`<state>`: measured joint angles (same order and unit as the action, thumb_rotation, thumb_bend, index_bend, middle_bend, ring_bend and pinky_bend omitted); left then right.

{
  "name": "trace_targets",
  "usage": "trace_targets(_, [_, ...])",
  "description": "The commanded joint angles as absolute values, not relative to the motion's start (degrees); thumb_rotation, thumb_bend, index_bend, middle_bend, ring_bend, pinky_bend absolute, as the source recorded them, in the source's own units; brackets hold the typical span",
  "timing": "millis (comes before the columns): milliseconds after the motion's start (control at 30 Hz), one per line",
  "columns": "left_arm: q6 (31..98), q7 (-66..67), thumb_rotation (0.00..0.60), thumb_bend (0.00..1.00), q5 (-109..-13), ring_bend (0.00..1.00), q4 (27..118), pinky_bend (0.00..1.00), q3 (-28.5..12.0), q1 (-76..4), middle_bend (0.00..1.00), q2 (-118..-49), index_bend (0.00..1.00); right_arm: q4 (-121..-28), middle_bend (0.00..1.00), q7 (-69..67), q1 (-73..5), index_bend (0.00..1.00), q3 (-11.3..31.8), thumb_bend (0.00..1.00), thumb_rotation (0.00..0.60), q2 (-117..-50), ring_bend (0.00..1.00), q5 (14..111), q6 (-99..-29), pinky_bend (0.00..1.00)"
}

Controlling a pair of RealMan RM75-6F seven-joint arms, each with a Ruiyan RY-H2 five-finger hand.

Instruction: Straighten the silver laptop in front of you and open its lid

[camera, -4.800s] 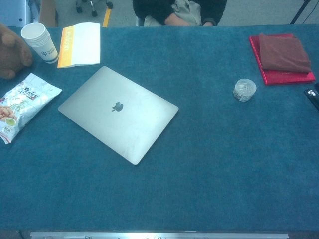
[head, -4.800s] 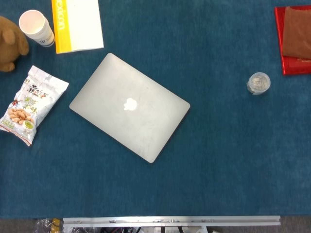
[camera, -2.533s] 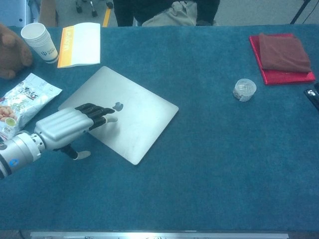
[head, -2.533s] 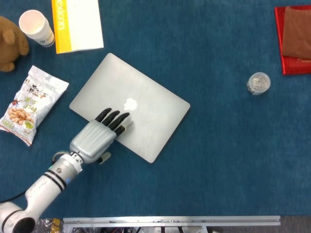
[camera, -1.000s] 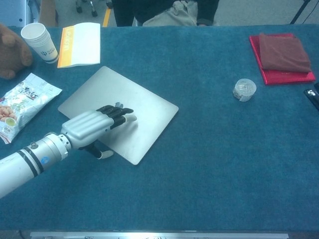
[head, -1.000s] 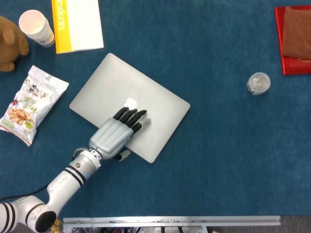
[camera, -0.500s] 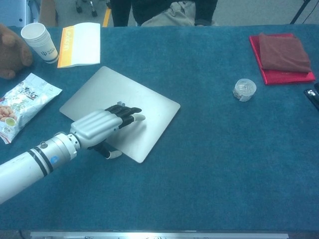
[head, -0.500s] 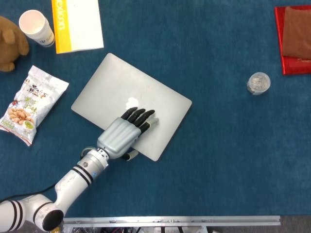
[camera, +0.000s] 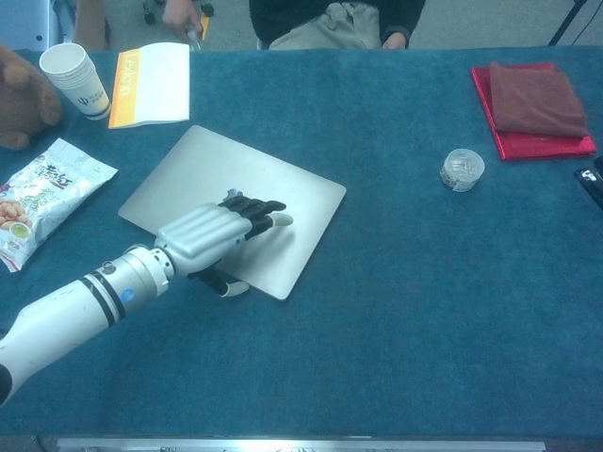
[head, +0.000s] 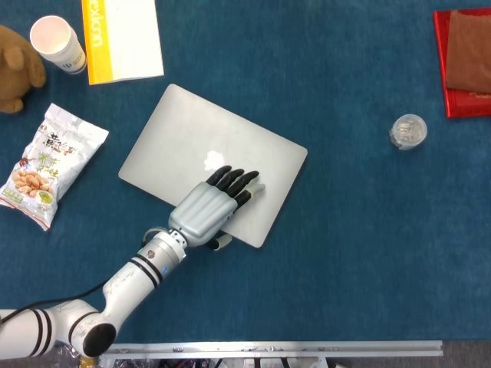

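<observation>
The silver laptop (head: 201, 150) (camera: 217, 179) lies shut and askew on the blue cloth, its near corner toward me at the lower right. My left hand (head: 209, 207) (camera: 212, 234) rests flat on the lid's near part, dark fingers (head: 236, 182) stretched across the lid beside the logo, thumb (camera: 226, 285) off the near edge on the cloth. It holds nothing. The right hand shows in neither view.
At the left lie a snack bag (head: 47, 164), a paper cup (head: 57, 44), a brown plush toy (head: 14, 67) and a yellow-edged booklet (head: 123, 38). A small clear container (head: 408, 131) and a red tray with brown cloth (head: 462, 61) sit at the right. A person sits across the table (camera: 330, 24).
My left hand has slid to the right across the lid, and the laptop has shifted and turned slightly with it, its near corner moving right.
</observation>
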<state>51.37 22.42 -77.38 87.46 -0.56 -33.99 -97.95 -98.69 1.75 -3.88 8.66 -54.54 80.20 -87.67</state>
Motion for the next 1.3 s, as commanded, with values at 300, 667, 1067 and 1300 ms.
trace_targets(300, [50.4,23.1,0.6,0.25,-75.5,0.0,86.4,0.0,-2.3,-36.1,0.0,-100.1,0.0,-99.0,0.08,1.8,-3.6,0.09,8.7,0.28,0.6,-54.2,0.05,80.4,-88.1,0.15])
trace_targets(667, [51.2,26.4,0.6,0.25,-74.0,0.0,88.6,0.0,-1.8,-36.9,0.0,-98.3,0.0,-99.6,0.08,1.3,-3.1,0.09,8.8,0.28,0.6,-53.6,0.05,80.8,-88.9,0.15])
trace_targets(1067, [53.4,32.3,0.492,0.26,-72.6,0.0,96.1,0.0,-1.6,-37.4,0.0,-88.3,0.0,-101.0,0.08,1.8,-3.3,0.09,8.5,0.28,0.6,-54.0,0.05,82.2,-89.3,0.15])
trace_targets(1300, [51.3,32.5,0.124,0.34,-69.5,0.0,96.0,0.0,-3.9,-39.9,0.03,-85.1,0.0,-102.4,0.08,2.8,-3.3,0.09,8.5,0.29,0.6,-53.8,0.05,82.9,-89.7,0.15])
